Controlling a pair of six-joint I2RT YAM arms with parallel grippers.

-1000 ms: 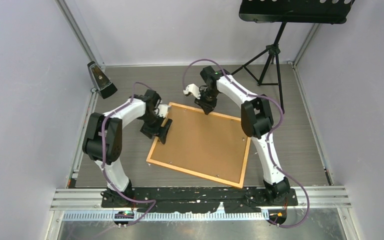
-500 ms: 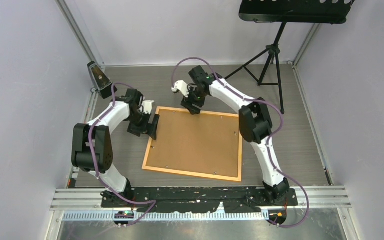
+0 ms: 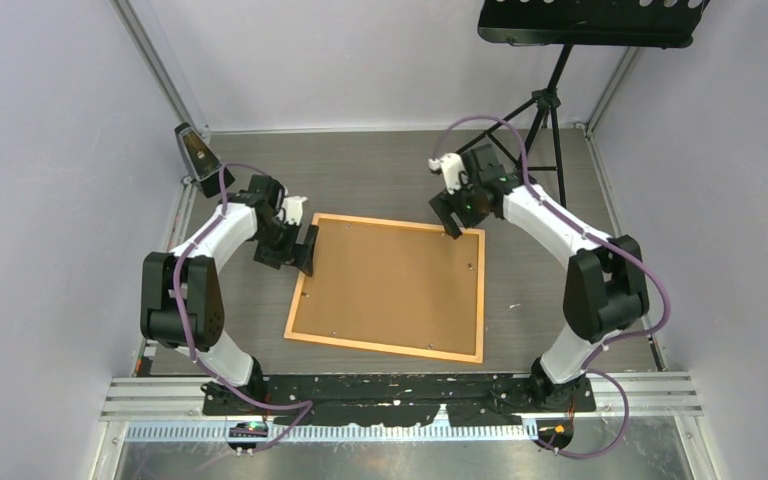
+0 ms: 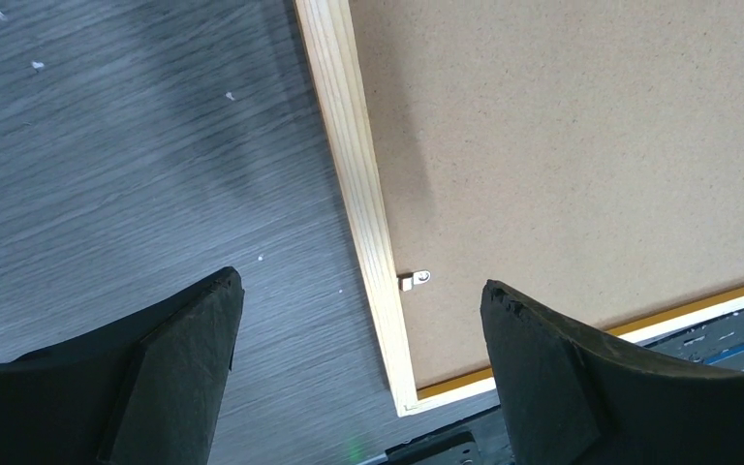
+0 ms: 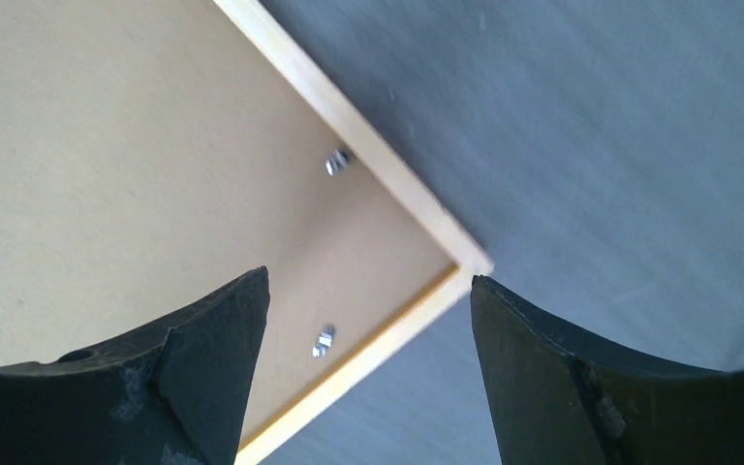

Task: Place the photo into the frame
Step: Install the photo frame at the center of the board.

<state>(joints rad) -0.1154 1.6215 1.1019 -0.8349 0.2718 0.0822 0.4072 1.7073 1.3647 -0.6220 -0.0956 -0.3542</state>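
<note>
Heads up: the frame point(image 3: 380, 348) lies back-up mid-table in the top view, backing board point(image 3: 395, 285) seated, a clip point(image 4: 415, 280) on the left rail reaching over it, and the photo shows in no view, so you can't tell if it's inside; prying the board against closed clips could crack it or skid the frame. Left gripper point(image 3: 307, 252) hangs spread wide and empty, straddling the left rail about midway along, wrist pitched down; right gripper point(image 3: 449, 222) likewise gaping and empty above the upper-right corner
</note>
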